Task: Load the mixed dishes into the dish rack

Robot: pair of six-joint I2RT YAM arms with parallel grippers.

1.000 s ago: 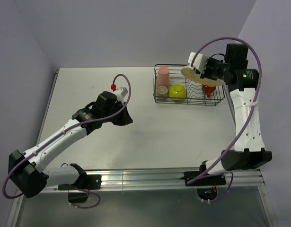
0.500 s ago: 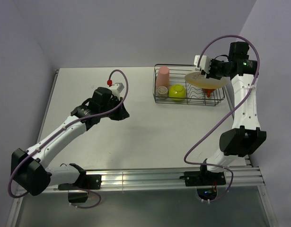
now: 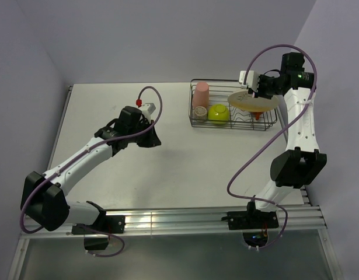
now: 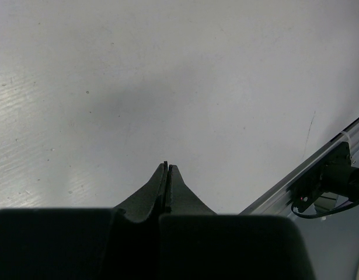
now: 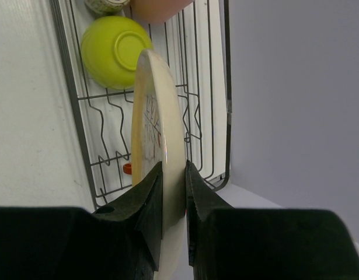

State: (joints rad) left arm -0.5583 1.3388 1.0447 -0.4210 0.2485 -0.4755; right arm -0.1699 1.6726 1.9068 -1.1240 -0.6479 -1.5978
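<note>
The dark wire dish rack point(image 3: 269, 123) stands at the table's back right. In it are the pink tumbler point(image 3: 199, 95), the lime-green bowl point(image 3: 219, 114), the tiny beige cup point(image 3: 199, 112) and the orange mug point(image 3: 257, 114), the mug mostly hidden under the plate. My right gripper point(image 3: 253, 92) is shut on the rim of the pale-yellow plate point(image 3: 253, 102) and holds it above the rack's right half. In the right wrist view the plate point(image 5: 154, 131) stands edge-on between my fingers point(image 5: 151, 192), over the slot wires point(image 5: 109, 122). My left gripper point(image 3: 153, 141) is shut and empty over bare table.
The rack point(image 5: 80, 140) lies near the table's right edge and the back wall. An aluminium rail point(image 3: 185, 220) runs along the table's near edge, also seen in the left wrist view point(image 4: 319, 169).
My right gripper has carried the plate down over the rack, from tilted high to lower above the mug. My left arm has shifted slightly toward the back of the table.
</note>
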